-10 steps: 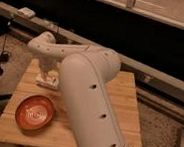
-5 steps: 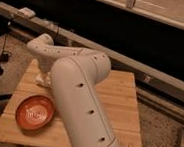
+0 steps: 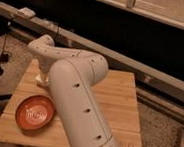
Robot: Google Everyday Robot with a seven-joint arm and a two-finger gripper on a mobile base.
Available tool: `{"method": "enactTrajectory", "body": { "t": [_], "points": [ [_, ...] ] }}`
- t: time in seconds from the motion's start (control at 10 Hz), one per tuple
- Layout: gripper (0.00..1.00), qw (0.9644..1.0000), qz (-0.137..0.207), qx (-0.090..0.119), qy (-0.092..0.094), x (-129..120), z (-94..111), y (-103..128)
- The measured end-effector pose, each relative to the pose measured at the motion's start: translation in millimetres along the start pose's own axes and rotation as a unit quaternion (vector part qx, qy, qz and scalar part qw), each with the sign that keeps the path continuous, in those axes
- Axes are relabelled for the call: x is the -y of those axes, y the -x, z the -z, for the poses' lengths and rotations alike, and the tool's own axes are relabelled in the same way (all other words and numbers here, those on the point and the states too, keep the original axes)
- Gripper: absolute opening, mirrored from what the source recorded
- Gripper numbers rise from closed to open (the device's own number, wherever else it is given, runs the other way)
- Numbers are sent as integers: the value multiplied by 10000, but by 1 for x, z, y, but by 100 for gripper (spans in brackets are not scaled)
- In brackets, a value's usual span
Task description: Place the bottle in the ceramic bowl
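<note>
Orange-red ceramic bowl at lower left on wooden table, no bottle inside. Above it in frame, near table's upper-left corner, gripper; apart or clamped, cannot tell. Bottle not distinguishable there. Leftward swing of arm over last second, gripper barely shifted: placing seemingly not begun.
</note>
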Motion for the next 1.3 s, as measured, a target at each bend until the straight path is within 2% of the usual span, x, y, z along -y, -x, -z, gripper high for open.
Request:
{"method": "enactTrajectory", "body": {
  "t": [0.6, 1.0, 1.1, 1.3],
  "points": [
    [65, 9998, 91, -131, 156, -10, -12, -3],
    [65, 9997, 81, -187, 168, -16, -19, -6],
    [61, 9996, 65, -197, 166, -18, -21, -6],
    [43, 9997, 24, -203, 138, -18, -24, -6]
  ]
}}
